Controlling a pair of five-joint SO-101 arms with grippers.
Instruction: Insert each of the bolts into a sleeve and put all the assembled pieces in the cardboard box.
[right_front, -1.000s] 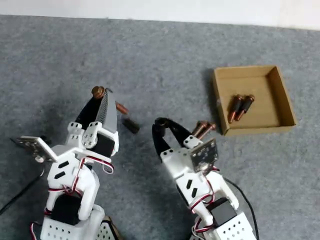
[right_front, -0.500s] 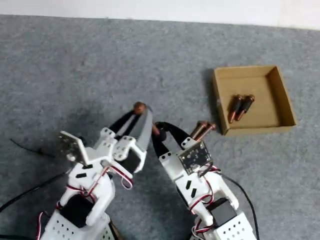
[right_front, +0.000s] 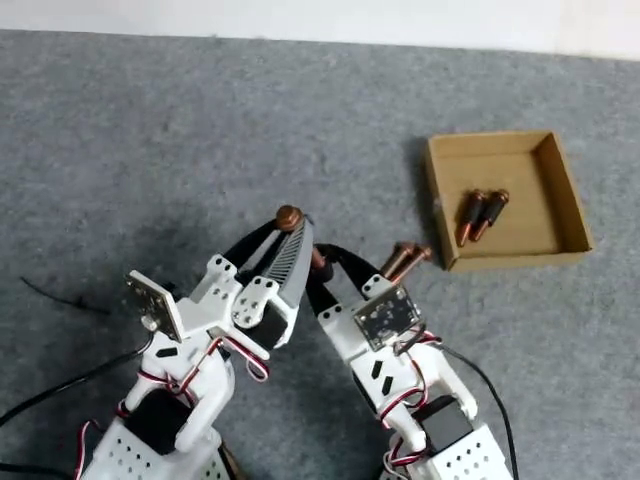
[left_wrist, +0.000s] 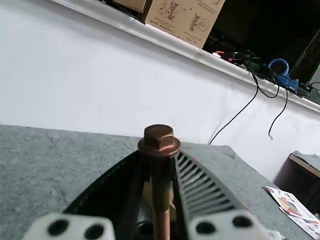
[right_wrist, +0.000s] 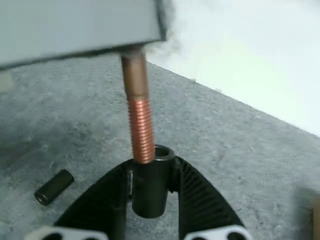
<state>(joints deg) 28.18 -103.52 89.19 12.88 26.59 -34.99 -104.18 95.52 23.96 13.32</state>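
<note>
bolt tip at sleeve mouth — both grippers pinching.
the left gripper (left_wrist: 156, 165) has its fingers pressed on a copper bolt (left_wrist: 159, 142) just under the hex head; the right gripper (right_wrist: 151, 175) clamps an upright black sleeve (right_wrist: 150, 192) between its fingers. the right wrist view catches the bolt's threaded tip at the rim of the sleeve's mouth, with a spare sleeve (right_wrist: 54, 186) lying on the carpet (right_wrist: 65, 120) nearby. farther off, in the high view — two loose bolts (right_front: 405, 258) just beside the box (right_front: 497, 262) corner, two assembled pieces (right_front: 480, 215) inside.
</note>
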